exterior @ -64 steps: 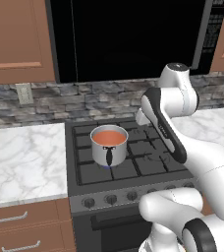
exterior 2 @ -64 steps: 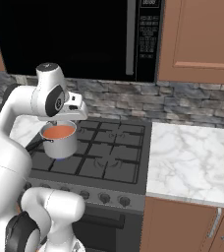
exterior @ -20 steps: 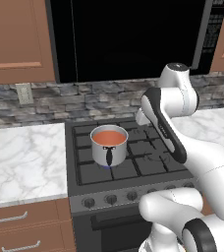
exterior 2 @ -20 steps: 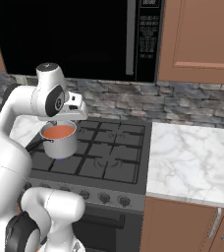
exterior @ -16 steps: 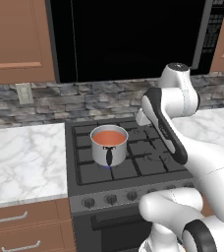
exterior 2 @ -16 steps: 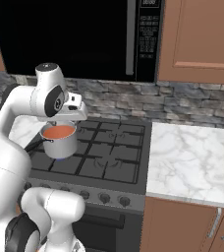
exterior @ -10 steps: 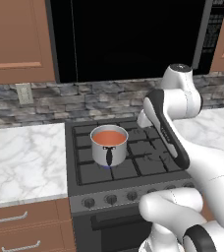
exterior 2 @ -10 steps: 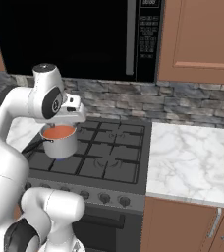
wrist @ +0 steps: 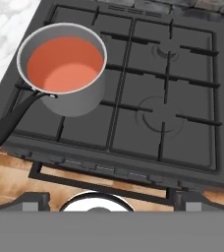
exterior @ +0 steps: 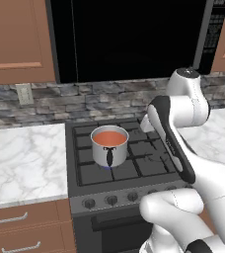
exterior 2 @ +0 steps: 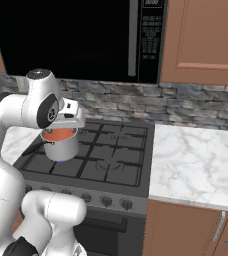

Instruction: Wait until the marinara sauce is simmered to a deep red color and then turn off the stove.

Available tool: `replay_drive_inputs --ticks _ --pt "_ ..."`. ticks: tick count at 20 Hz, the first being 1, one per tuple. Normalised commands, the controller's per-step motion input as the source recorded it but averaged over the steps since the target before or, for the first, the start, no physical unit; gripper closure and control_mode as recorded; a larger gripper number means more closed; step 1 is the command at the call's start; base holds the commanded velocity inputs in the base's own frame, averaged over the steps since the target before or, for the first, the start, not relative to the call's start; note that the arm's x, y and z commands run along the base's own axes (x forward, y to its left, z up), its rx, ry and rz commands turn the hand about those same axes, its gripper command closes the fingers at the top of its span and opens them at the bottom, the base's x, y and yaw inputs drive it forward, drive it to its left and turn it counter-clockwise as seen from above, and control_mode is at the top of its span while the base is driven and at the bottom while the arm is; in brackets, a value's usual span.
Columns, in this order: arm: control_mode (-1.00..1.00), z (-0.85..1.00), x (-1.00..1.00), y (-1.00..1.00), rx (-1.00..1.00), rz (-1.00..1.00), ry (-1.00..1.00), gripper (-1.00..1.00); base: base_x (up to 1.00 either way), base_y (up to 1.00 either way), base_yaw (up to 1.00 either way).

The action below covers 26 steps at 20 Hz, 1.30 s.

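Orange-red marinara sauce, unchanged

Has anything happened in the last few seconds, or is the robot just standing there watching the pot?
Only the arm shifted a little, swinging slightly to its right in both base views. Nothing was grasped or released. The steel pot sits on the same burner of the stove, its marinara sauce the same orange-red.

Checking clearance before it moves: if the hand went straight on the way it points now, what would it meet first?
Probably the stove: the hand looks down at bare black grates right of the pot, so its line likely misses the pot. Depth is unclear.
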Motion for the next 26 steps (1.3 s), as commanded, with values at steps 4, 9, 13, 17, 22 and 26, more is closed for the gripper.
replay_drive_inputs --ticks 4,9,13,17,22,26 --pt "-1.00 0.00 0.00 0.00 0.00 0.00 0.00 -1.00 0.00 0.00 0.00" --pt "-1.00 0.00 0.00 0.00 0.00 0.00 0.00 -1.00 0.00 0.00 0.00" --pt "-1.00 0.00 0.00 0.00 0.00 0.00 0.00 -1.00 0.00 0.00 0.00" --pt "-1.00 0.00 -0.09 0.00 0.00 0.00 -0.01 -1.00 0.00 0.00 0.00" --pt "-1.00 0.00 -0.28 0.09 0.00 0.00 0.00 -1.00 0.00 0.00 0.00" --pt "-1.00 -0.04 -0.25 0.29 0.00 0.00 0.00 -1.00 0.00 0.00 0.00"
